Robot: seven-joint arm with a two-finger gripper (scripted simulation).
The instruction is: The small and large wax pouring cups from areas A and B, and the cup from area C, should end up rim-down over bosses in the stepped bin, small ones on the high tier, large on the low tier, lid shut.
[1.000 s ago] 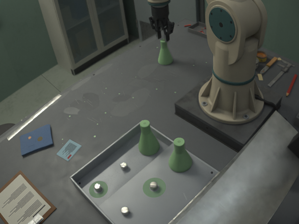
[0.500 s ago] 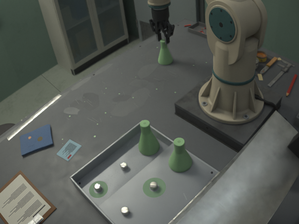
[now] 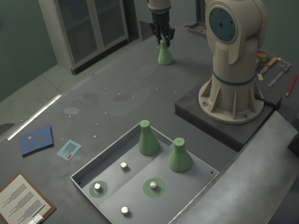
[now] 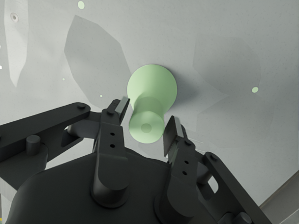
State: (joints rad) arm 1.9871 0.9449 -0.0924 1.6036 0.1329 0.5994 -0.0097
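Observation:
At the far end of the table a green flared cup (image 3: 165, 53) (image 4: 150, 98) stands rim-down, its narrow end up. My gripper (image 3: 164, 39) (image 4: 147, 122) hangs just above it, open and empty, with a finger on either side of the cup's narrow top. In the open stepped bin (image 3: 145, 176) near the front, two green cups stand rim-down: one (image 3: 147, 142) on the lower tier, one (image 3: 180, 156) on the higher tier. Bare metal bosses (image 3: 123, 166) stand on both tiers, two of them (image 3: 153, 185) (image 3: 97, 187) ringed by green discs. The bin's lid (image 3: 241, 173) lies open to the right.
The robot's base (image 3: 231, 72) stands on a dark plinth right of centre. Hand tools and a red pencil (image 3: 291, 84) lie far right, a tray (image 3: 198, 27) at the far edge. A blue cloth (image 3: 36, 139), a card (image 3: 68, 150) and a clipboard (image 3: 23, 201) lie left.

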